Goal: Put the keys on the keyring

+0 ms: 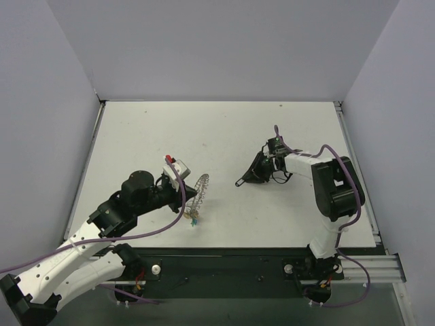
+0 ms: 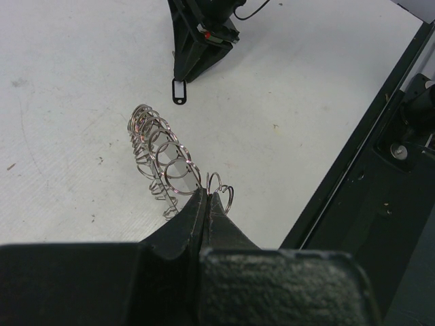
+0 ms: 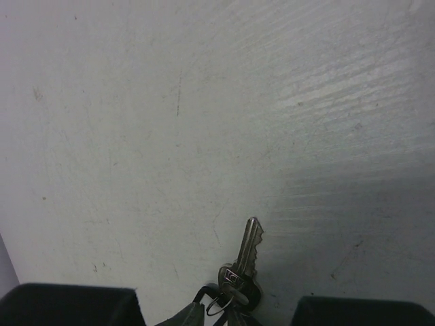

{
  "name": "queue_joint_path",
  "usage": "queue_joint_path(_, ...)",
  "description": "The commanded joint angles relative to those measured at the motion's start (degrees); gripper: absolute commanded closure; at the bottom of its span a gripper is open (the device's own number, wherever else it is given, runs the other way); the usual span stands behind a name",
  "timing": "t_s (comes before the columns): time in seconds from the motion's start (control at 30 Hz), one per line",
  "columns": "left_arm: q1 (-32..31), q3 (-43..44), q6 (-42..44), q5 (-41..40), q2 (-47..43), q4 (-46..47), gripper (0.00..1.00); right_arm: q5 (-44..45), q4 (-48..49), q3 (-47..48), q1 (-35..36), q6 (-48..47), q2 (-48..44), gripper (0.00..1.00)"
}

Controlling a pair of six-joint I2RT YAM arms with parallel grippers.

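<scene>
My left gripper (image 1: 185,197) is shut on the rim of the large coiled silvery keyring (image 1: 200,189) and holds it on edge above the table. In the left wrist view the fingertips of the left gripper (image 2: 207,196) pinch the keyring's (image 2: 160,157) near coils. Small coloured keys (image 1: 194,219), green, yellow and blue, lie at its lower end. My right gripper (image 1: 257,171) is part open at the black-headed key (image 3: 249,252), blade pointing out over the table, with a small split ring at its head. A black tag (image 2: 179,92) sticks out below the right gripper (image 2: 201,42).
The white table (image 1: 224,129) is walled at the back and both sides. A black rail (image 1: 238,261) runs along the near edge, also in the left wrist view (image 2: 367,176). Purple cables loop over both arms.
</scene>
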Motion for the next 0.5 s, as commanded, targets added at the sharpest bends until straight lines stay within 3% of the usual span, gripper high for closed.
queue_joint_path(0.0, -0.5, 1.1, -0.3, -0.2, -0.9, 4.6, 1.00, 4.8, -3.2, 1.5, -0.6, -1.3, 2.5, 0.78)
queue_joint_path(0.1, -0.4, 1.0, -0.3, -0.1, -0.8, 4.8, 1.00, 5.5, -3.4, 1.8, -0.9, -1.5, 3.0, 0.79)
queue_joint_path(0.23, -0.4, 1.0, -0.2, 0.0, -0.7, 4.7, 1.00, 6.0, -3.3, 1.8, -0.9, -2.0, 3.4, 0.87)
queue_joint_path(0.47, -0.5, 1.1, 0.0, -0.1, -0.8, 4.6, 1.00, 4.8, -5.5, 1.6, -0.6, -5.3, -1.0, 0.87)
